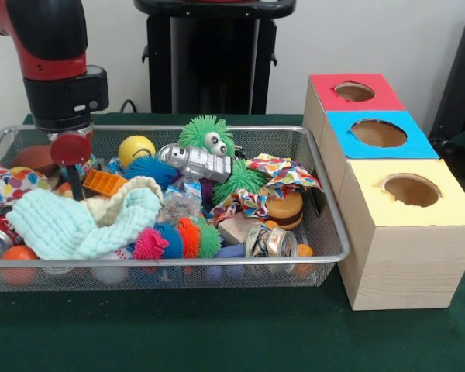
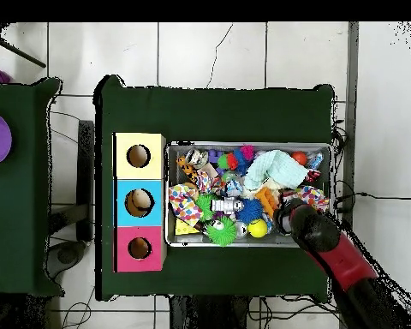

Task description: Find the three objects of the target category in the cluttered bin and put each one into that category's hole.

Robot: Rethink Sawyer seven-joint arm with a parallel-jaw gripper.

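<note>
The gripper (image 1: 76, 184) is dipping into the bin's (image 1: 325, 203) left end beside an orange block (image 1: 105, 183); its opening cannot be told.

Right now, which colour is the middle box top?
Blue box top; the front view shows it best.

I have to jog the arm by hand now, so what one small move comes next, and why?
Probably lower the gripper a little further first. It sits low at the end of the mesh bin away from the boxes, its tip among the clutter beside the orange block and the pale green cloth, and whether its fingers have closed on anything cannot be told. If they are still open, going lower could bring them around an object.
</note>
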